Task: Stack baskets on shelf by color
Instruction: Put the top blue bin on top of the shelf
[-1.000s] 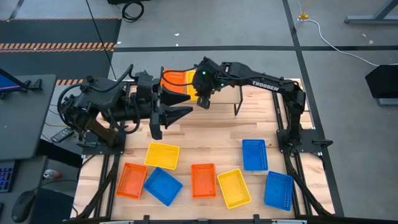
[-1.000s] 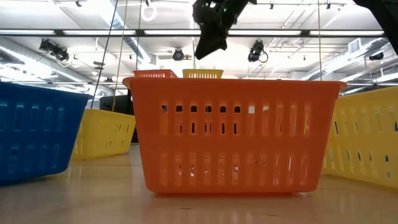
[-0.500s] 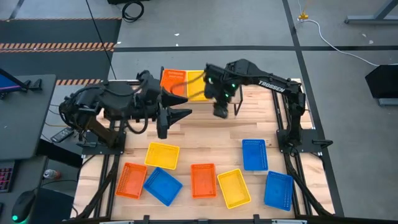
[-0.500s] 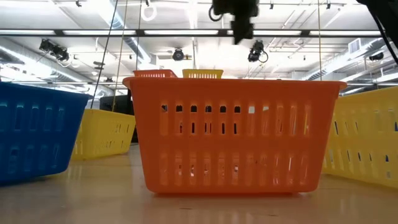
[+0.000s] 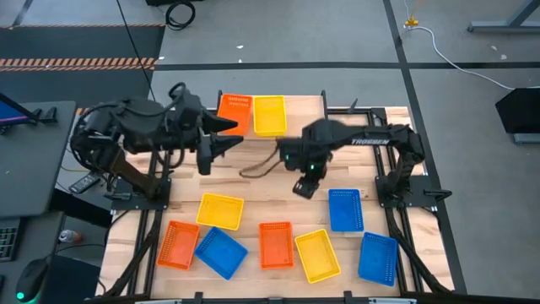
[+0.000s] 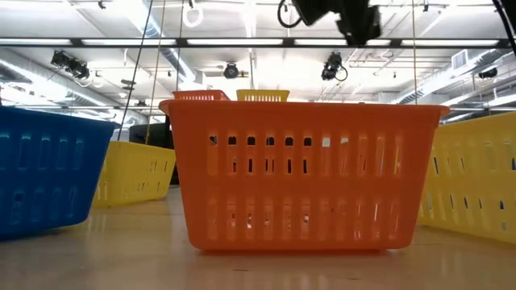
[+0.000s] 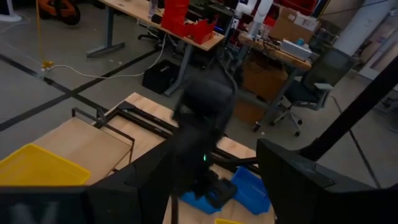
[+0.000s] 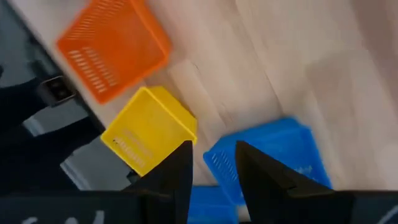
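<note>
with one orange basket (image 5: 235,112) and one yellow basket (image 5: 269,115) on the shelf (image 5: 337,118), your right gripper (image 5: 304,187), fingers parted and empty, hovers beside a blue basket (image 5: 344,209) on the table (image 5: 261,190): lower and pinch its rim next.

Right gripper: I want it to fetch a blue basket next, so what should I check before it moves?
1. Right gripper empty: ok; the wrist view shows nothing between its fingers.
2. Free place on the shelf: ok; the orange basket and the yellow basket sit side by side, and the board's right part is bare.
3. Nearest blue basket accessible: ok; it lies open side up, apart from the others.
4. Right gripper lined up over it: not ok; it hovers beside the basket, toward the table's middle.
5. Left gripper out of the way: ok; it is open, in front of the orange basket.
</note>
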Available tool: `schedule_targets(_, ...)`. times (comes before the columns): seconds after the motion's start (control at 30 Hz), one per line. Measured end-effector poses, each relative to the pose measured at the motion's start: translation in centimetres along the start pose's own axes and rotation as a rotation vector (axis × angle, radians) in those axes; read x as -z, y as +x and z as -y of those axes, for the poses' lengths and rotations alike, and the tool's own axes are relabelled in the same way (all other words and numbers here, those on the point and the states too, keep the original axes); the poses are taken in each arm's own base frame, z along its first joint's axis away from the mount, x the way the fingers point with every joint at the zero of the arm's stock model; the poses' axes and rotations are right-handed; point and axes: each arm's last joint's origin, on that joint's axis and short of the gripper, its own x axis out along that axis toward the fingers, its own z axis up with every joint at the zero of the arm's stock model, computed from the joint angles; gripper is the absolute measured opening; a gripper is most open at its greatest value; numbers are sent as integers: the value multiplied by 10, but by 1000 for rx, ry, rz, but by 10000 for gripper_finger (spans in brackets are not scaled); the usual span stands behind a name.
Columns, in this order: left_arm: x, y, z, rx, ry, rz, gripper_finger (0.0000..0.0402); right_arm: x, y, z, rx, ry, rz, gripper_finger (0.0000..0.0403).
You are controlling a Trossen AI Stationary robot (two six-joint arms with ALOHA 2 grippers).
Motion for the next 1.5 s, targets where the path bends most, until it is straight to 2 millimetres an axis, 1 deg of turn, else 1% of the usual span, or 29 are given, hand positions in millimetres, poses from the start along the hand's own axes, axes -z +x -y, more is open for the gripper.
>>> schedule_targets(0.2,2,-11,-1,22,8,-23,231,24,40,-17,141,153,-83,127)
schedule_targets(0.4,10,-16,-1,12,28,-96,231,55,63,-32,226,291,-98,127)
schedule_targets(0.53,15,-18,0,3,29,-138,231,70,76,-40,262,394,-53,127)
schedule_targets(0.7,18,-20,3,19,18,-152,231,79,95,-47,272,505,-12,131)
schedule_targets(0.87,21,-23,8,42,30,-168,231,90,107,-55,257,574,11,153)
schedule_targets(0.97,24,-26,10,56,34,-181,231,102,111,-61,276,602,18,170)
schedule_targets(1.1,26,-28,13,67,28,-194,231,115,116,-68,293,651,69,188)
schedule_targets(1.23,27,-28,13,68,20,-197,231,124,124,-71,275,663,84,198)
schedule_targets(1.33,27,-28,14,67,3,-198,231,134,129,-70,252,688,97,200)
schedule_targets(1.4,27,-28,14,66,-5,-198,231,141,132,-64,247,713,110,199)
schedule_targets(1.5,26,-28,14,66,-7,-198,231,148,134,-48,222,735,139,199)
